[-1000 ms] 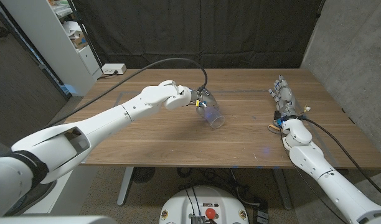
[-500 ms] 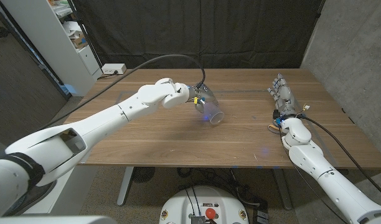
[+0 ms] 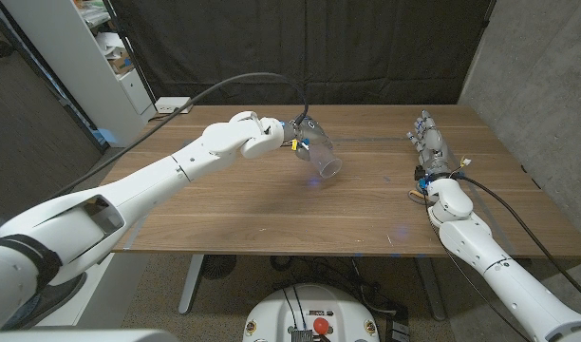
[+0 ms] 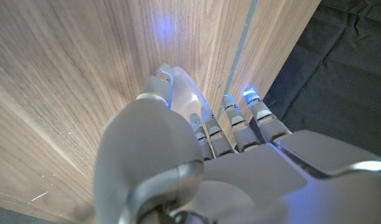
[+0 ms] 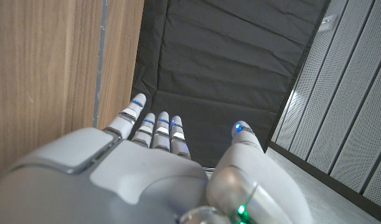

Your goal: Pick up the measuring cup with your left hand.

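Item: clear measuring cup (image 3: pixel 317 152), tilting, lifted above the wooden table (image 3: pixel 271 209); left hand (image 3: pixel 262 138) is gripping it. Right hand (image 3: pixel 433 147) is resting with fingers apart, holding nothing.

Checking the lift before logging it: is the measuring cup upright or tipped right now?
Tipped. In the head view the left hand holds the clear measuring cup above the table, its open mouth slanting down and toward the robot's right.
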`<move>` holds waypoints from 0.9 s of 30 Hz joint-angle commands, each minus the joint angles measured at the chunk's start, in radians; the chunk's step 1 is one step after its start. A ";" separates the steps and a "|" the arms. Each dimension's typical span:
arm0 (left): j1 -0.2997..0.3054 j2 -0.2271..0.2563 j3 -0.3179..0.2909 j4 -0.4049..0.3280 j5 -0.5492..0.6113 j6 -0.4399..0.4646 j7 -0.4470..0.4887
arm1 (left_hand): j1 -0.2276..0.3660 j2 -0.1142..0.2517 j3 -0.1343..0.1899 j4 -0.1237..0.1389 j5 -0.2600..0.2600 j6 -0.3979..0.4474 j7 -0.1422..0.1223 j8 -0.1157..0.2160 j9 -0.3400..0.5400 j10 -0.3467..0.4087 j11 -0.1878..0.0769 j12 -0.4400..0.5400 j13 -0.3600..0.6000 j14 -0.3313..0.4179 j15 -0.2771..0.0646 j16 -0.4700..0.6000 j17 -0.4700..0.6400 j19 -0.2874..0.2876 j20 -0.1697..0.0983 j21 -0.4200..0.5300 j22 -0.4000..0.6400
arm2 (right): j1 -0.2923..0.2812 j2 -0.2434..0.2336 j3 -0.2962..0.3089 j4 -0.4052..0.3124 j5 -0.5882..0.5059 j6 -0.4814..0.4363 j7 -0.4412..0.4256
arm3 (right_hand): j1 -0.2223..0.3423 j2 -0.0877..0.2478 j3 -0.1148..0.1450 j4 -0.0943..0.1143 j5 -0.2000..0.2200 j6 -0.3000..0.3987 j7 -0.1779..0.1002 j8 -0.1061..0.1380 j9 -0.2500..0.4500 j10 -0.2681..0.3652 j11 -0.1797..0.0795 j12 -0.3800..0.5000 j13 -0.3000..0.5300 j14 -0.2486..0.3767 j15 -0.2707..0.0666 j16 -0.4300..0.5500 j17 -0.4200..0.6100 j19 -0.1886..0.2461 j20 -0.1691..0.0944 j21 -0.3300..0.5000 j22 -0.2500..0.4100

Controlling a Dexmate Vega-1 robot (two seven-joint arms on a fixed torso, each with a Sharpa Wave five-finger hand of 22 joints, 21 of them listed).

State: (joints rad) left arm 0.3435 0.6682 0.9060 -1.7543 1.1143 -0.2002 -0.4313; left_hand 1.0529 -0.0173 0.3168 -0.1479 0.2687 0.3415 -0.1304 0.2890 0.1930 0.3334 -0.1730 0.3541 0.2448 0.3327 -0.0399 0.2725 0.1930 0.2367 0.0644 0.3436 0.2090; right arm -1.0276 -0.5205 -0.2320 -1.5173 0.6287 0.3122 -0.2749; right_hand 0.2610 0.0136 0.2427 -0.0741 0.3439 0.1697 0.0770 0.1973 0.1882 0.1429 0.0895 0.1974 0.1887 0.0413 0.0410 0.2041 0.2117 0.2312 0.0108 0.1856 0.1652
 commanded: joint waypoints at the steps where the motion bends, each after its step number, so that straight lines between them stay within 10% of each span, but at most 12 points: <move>1: 0.022 0.024 -0.036 -0.040 -0.005 0.001 0.039 | 0.004 0.008 0.003 0.005 0.004 0.010 0.001 0.000 0.002 0.007 -0.002 -0.006 0.003 -0.002 -0.075 -0.004 0.002 0.002 -0.007 -0.002 0.003 | -0.012 0.001 -0.002 -0.035 -0.019 -0.006 -0.025 | -0.002 0.001 0.000 0.004 0.001 0.004 0.002 0.001 0.002 0.005 0.002 0.001 0.002 0.010 -0.001 0.006 0.002 -0.001 0.001 0.004 0.005; 27: 0.097 0.070 -0.140 -0.156 -0.027 0.026 0.091 | 0.003 0.011 0.004 0.006 0.003 0.011 0.001 -0.007 0.002 0.006 0.002 -0.016 0.007 0.000 -0.075 -0.013 0.002 -0.001 -0.013 -0.003 0.000 | -0.099 -0.010 0.011 -0.153 -0.054 -0.024 -0.087 | -0.001 0.000 -0.002 0.002 -0.002 0.004 0.001 0.000 0.002 0.005 0.000 0.001 0.003 0.011 -0.001 0.005 0.002 -0.001 0.002 0.004 0.005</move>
State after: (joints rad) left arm 0.4154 0.7275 0.8097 -1.8660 1.0975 -0.1912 -0.3643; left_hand 1.0549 -0.0174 0.3200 -0.1448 0.2669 0.3412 -0.1305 0.2843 0.1929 0.3354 -0.1751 0.3425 0.2493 0.3327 -0.0399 0.2623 0.1929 0.2354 0.0551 0.3437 0.2092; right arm -1.0890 -0.5259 -0.2305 -1.6265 0.5855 0.2930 -0.3398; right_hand 0.2610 0.0136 0.2428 -0.0742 0.3439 0.1696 0.0769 0.1973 0.1883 0.1428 0.0895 0.1974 0.1885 0.0412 0.0410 0.2041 0.2115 0.2312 0.0108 0.1856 0.1652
